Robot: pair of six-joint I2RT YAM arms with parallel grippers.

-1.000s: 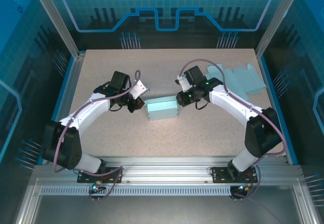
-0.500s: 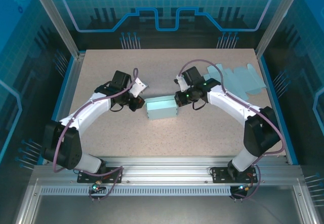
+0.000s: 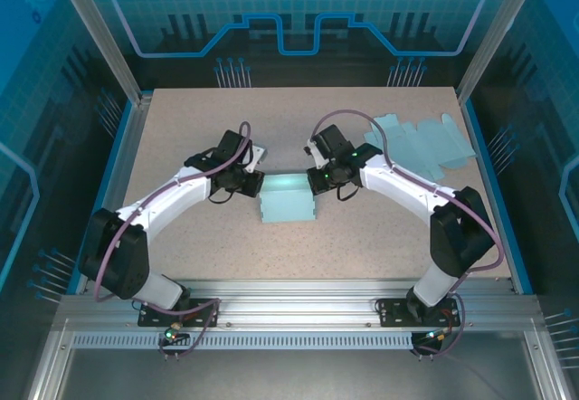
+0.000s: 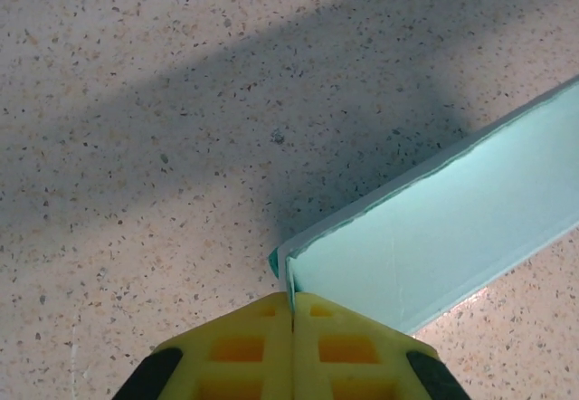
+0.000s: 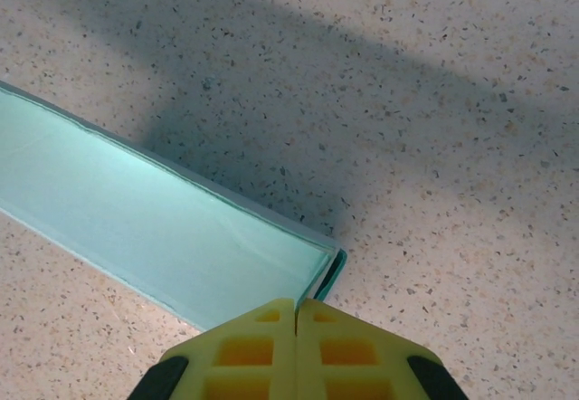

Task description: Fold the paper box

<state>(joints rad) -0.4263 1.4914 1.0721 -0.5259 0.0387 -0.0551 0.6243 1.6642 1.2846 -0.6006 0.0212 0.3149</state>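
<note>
Now that both arms have closed in on the box [image 3: 288,203], which has turned square on the desk [image 3: 380,237], we can work its end flaps. Left jaws are shut, pinching its left edge. Right jaws are shut at its right corner; whether they hold card, we cannot tell. Flat blanks [image 3: 425,139] lie far right, clear.
</note>
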